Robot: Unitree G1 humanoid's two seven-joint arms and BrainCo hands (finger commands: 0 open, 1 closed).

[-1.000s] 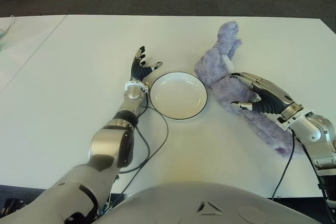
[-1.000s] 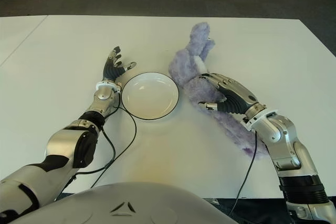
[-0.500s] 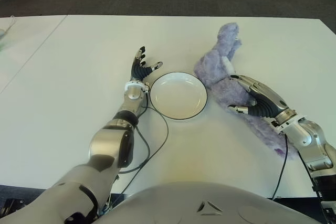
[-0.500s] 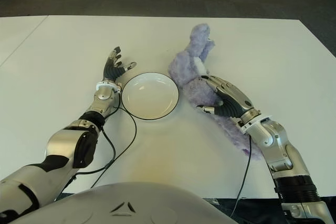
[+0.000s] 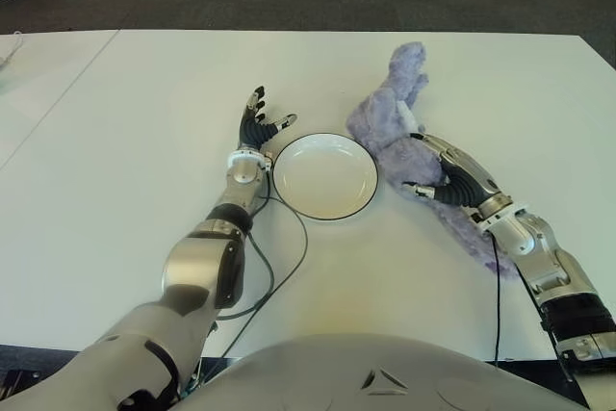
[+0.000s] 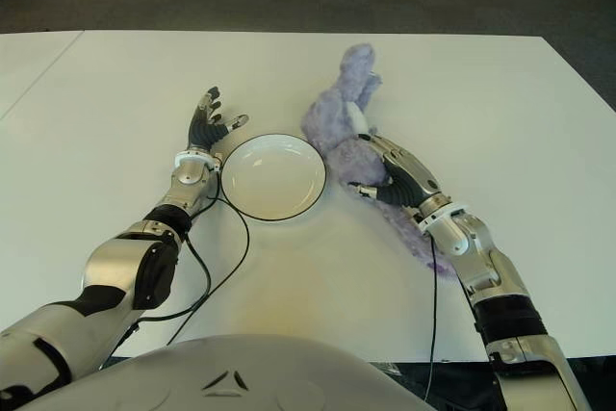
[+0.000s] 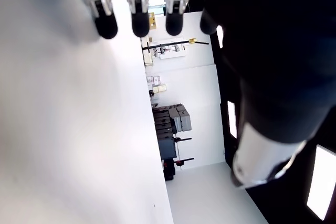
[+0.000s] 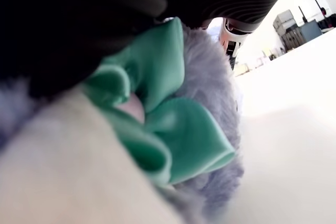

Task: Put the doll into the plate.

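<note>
Fluffy purple soft-toy doll (image 5: 399, 122) lies on white counter (image 5: 144, 93), right of middle, just beside empty round white plate with dark rim (image 5: 324, 175).

Right robot hand (image 5: 433, 172) open over doll's middle, pressing fur.

Left robot hand (image 5: 258, 124) spread, empty, left of plate.

Risk: floppy doll sags, bumps plate rim, pushes plate away.

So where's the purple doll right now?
The doll lies on the white table, just right of the plate, with the right hand over its middle.
</note>
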